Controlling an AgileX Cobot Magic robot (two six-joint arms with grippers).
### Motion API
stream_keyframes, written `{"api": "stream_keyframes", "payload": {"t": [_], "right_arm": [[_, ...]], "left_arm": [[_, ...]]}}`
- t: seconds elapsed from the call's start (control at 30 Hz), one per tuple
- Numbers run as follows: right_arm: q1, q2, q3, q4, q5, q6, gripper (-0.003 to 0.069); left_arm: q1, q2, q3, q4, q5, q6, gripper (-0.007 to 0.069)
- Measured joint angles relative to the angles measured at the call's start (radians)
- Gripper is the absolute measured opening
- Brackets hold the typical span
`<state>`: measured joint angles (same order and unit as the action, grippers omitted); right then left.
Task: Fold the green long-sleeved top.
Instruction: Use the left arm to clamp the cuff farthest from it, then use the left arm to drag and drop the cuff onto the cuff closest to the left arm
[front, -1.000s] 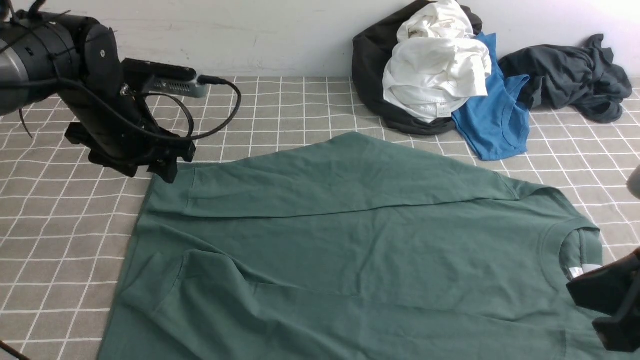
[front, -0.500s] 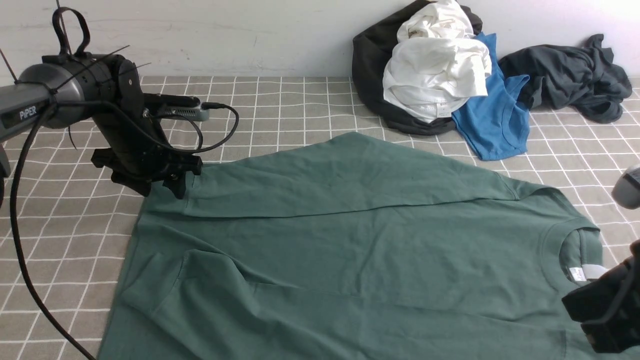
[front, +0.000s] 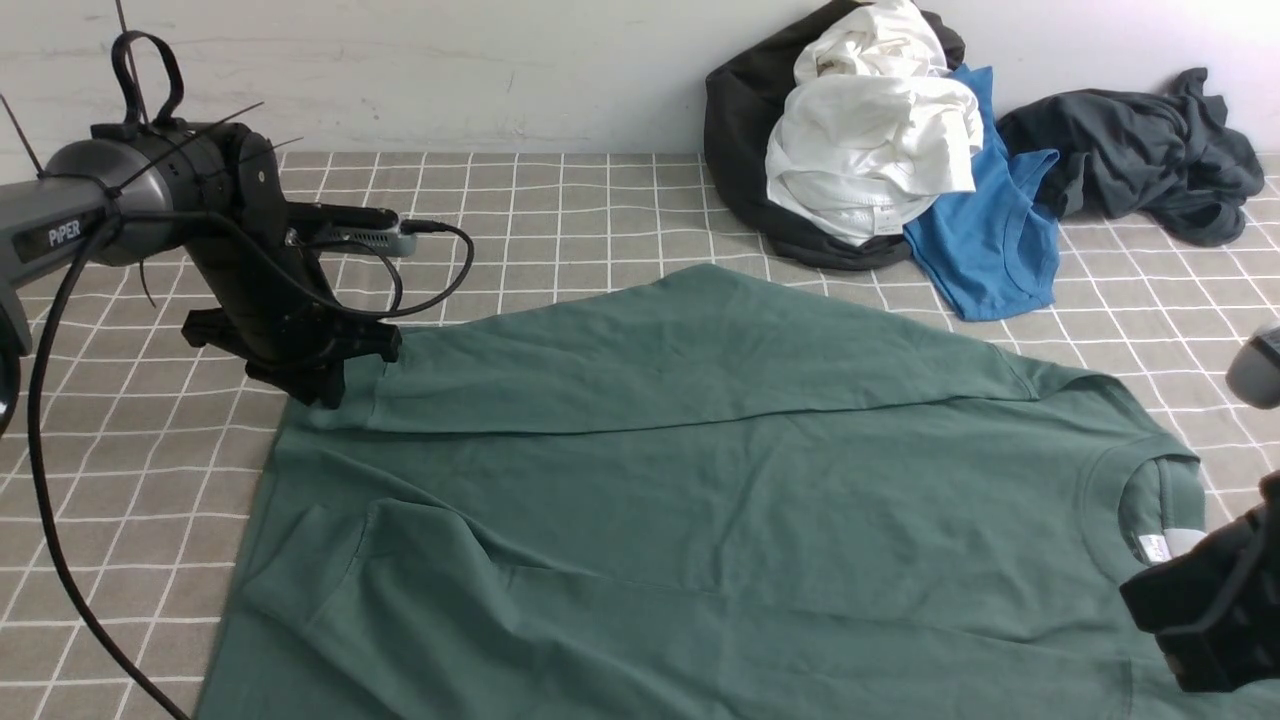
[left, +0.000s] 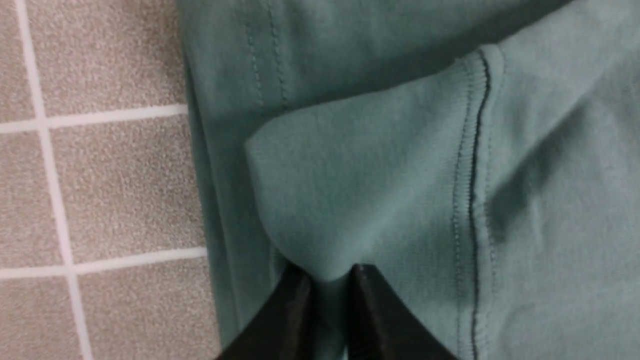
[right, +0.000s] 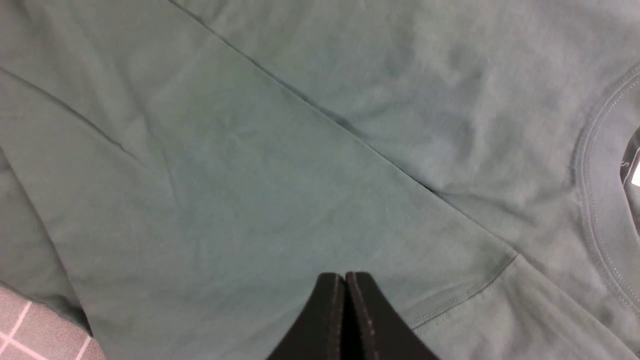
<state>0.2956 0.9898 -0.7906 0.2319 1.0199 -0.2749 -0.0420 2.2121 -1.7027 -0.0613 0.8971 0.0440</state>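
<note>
The green long-sleeved top (front: 700, 470) lies spread flat on the checked cloth, neck to the right, with both sleeves folded across its body. My left gripper (front: 332, 392) is down at the far left corner of the top. In the left wrist view the left gripper (left: 330, 272) is shut on a bulge of the ribbed sleeve cuff (left: 350, 190). My right gripper (front: 1190, 640) hovers at the near right, beside the collar (front: 1110, 480) and its white label (front: 1155, 545). Seen from the right wrist, the right gripper (right: 345, 275) is shut with nothing in it, above the green fabric.
At the back, against the wall, sits a pile of a black garment (front: 740, 130), a white one (front: 870, 130) and a blue top (front: 990, 240). A dark grey garment (front: 1140, 150) lies at the back right. The left arm's cable (front: 40, 470) hangs down at the left edge.
My left gripper came down onto the top's far left corner and closed on the sleeve cuff. The right gripper drifted slightly lower and left at the near right.
</note>
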Motion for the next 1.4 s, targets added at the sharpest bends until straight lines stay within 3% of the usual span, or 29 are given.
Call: {"api": "stream_keyframes", "payload": {"t": [0.1,0.43,0.63,1.0,1.3,1.4], "right_arm": [[0.000,0.000,0.000,0.000,0.006,0.001,-0.0014],[0.000,0.000,0.000,-0.027,-0.037,0.001,-0.0014],[0.000,0.000,0.000,-0.037,-0.061,0.001,-0.0014],[0.000,0.000,0.000,-0.010,-0.068,0.001,-0.0014],[0.040,0.000,0.000,-0.007,-0.013,-0.016,-0.0014],[0.131,0.000,0.000,-0.007,0.031,-0.042,-0.0014]], "left_arm": [[0.000,-0.015,-0.001,-0.012,0.024,0.021,0.0011],[0.000,-0.215,0.006,-0.140,0.211,0.025,0.0006],[0.000,-0.406,0.178,-0.136,0.243,-0.002,0.0006],[0.000,-0.745,0.806,-0.115,0.072,-0.010,0.0006],[0.000,-0.757,0.957,-0.085,-0.021,0.002,0.0044],[0.000,-0.757,0.957,-0.082,-0.024,0.003,0.0136]]}}
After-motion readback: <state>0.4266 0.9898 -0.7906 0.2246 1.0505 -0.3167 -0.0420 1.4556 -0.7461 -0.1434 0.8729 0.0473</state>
